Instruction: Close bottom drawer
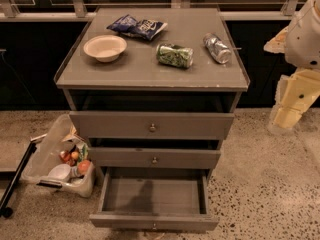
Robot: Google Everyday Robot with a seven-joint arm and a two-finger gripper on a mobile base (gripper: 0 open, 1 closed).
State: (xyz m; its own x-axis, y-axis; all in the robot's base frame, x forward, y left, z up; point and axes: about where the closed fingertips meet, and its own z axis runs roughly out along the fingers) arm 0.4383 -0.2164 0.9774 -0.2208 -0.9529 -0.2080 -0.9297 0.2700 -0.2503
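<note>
The bottom drawer [154, 221] is pulled far out of the grey cabinet [150, 79]. Its flat grey front faces me at the bottom of the view, with a small brass knob [154, 226]. Its shallow grey tray [155, 194] is empty. The middle drawer [154, 159] and the top drawer [151, 126] above it stand slightly out. My arm, white and cream, hangs at the right edge of the view. My gripper [288, 115] is at its lower end, right of the cabinet and well above the height of its top, far from the bottom drawer and touching nothing.
On the cabinet top lie a white bowl [105, 47], a blue snack bag [137, 26], a green can [174, 54] and a silver can [217, 48], both cans on their sides. A clear bin [55, 159] with fruit stands left of the drawers. A speckled floor [265, 184] surrounds the cabinet.
</note>
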